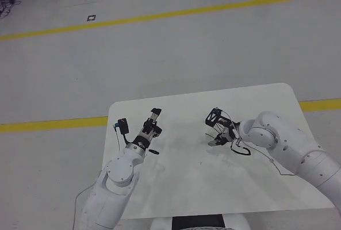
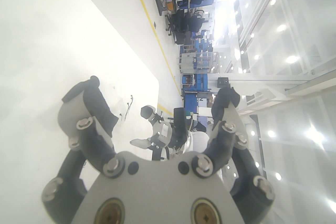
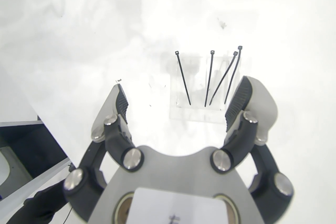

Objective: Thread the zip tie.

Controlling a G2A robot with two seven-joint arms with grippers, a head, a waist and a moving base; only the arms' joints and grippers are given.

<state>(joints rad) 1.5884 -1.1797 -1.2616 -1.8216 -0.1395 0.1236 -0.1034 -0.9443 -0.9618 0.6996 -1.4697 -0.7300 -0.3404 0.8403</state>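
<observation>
Top view: both arms are over the white worktop. Left wrist view: the left gripper is spread apart and empty. Right wrist view: the right gripper is spread apart. 4 zip ties lie on a clear sheet, away from the worktop's edges.

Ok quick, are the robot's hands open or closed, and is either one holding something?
Left gripper: open, holding nothing.
Right gripper: open, holding nothing.
</observation>
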